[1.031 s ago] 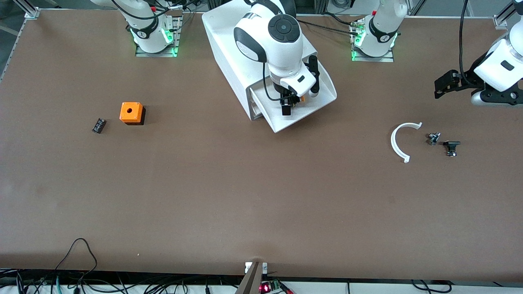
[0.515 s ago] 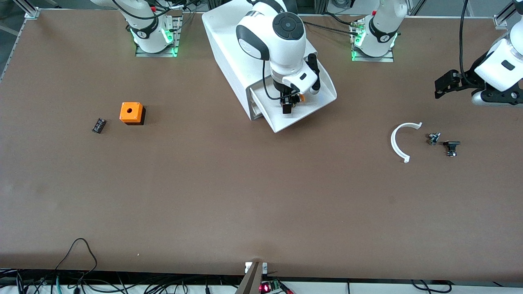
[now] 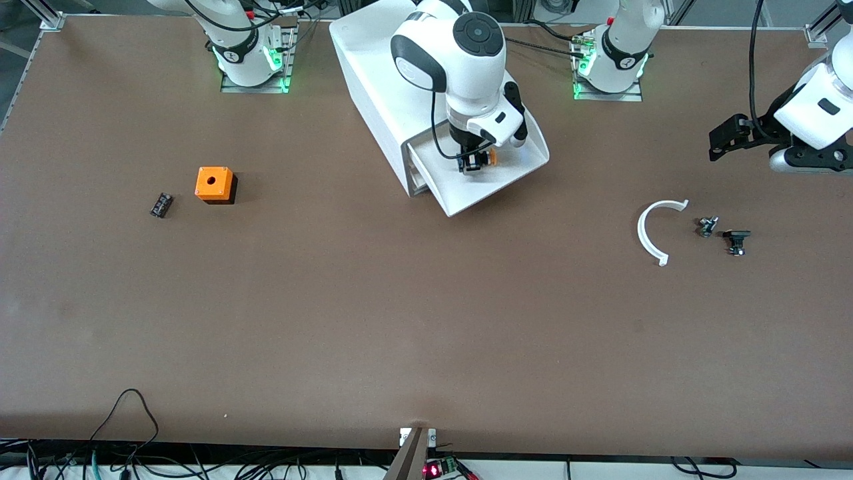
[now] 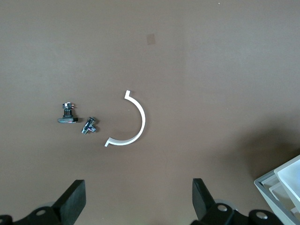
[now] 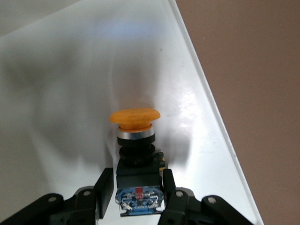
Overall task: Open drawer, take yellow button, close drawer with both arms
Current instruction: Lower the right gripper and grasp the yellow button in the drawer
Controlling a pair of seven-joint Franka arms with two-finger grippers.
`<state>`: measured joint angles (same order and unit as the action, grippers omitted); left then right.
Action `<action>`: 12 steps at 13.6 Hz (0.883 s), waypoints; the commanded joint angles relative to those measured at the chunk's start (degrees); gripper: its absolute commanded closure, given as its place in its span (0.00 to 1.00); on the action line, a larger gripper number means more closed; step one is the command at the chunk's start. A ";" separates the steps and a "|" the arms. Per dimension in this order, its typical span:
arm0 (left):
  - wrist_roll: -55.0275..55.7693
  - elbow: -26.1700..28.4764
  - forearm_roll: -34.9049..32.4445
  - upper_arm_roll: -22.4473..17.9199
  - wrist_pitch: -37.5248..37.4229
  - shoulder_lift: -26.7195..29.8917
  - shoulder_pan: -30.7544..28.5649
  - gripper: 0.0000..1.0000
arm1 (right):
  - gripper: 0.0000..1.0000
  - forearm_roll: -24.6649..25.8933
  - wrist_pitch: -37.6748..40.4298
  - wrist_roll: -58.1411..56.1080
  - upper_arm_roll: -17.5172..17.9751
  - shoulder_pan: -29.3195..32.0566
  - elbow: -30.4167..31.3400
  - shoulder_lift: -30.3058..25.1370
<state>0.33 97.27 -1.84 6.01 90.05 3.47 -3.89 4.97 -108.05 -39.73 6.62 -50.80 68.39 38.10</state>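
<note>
Cabinet (image 3: 386, 87) stands on the table (image 3: 400, 320) with its top drawer (image 3: 490, 183) pulled out. Above the drawer, the right claw (image 3: 474, 162) is closing around the orange-capped button (image 5: 136, 140). Over the table's end, the left claw (image 4: 136, 206) waits, fingers apart.

The brown desk (image 3: 373, 320) carried the white cabinet (image 3: 380, 100), an orange cube (image 3: 214, 184) beside a small black part (image 3: 160, 205), plus a white curved piece (image 3: 650, 230) near two small fittings (image 3: 723, 233).
</note>
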 commanded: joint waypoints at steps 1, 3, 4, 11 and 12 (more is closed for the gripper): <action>0.29 -1.21 0.69 -0.03 -0.49 -0.40 -0.15 0.00 | 0.64 1.53 0.91 -0.17 0.24 -0.61 -1.06 0.40; 0.29 -1.21 0.61 -0.03 -0.49 -0.48 -0.15 0.00 | 0.71 1.27 2.05 -0.08 0.15 -0.52 -1.41 -0.74; 0.29 -1.21 0.52 -0.03 -0.58 -0.48 -0.15 0.00 | 0.73 1.27 3.01 0.35 -0.02 -0.44 -1.50 -2.83; 0.55 -0.95 0.78 0.23 1.34 -3.64 0.54 0.00 | 0.74 0.40 1.98 16.49 -8.62 8.25 -0.54 -12.43; 1.94 -0.25 1.56 1.36 3.61 -4.78 0.90 0.00 | 0.74 -1.27 1.45 18.79 -9.25 10.18 1.99 -12.52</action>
<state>0.51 97.38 -1.64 6.21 90.97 1.71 -3.72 5.53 -104.18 -26.43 -1.18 -43.86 66.38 25.88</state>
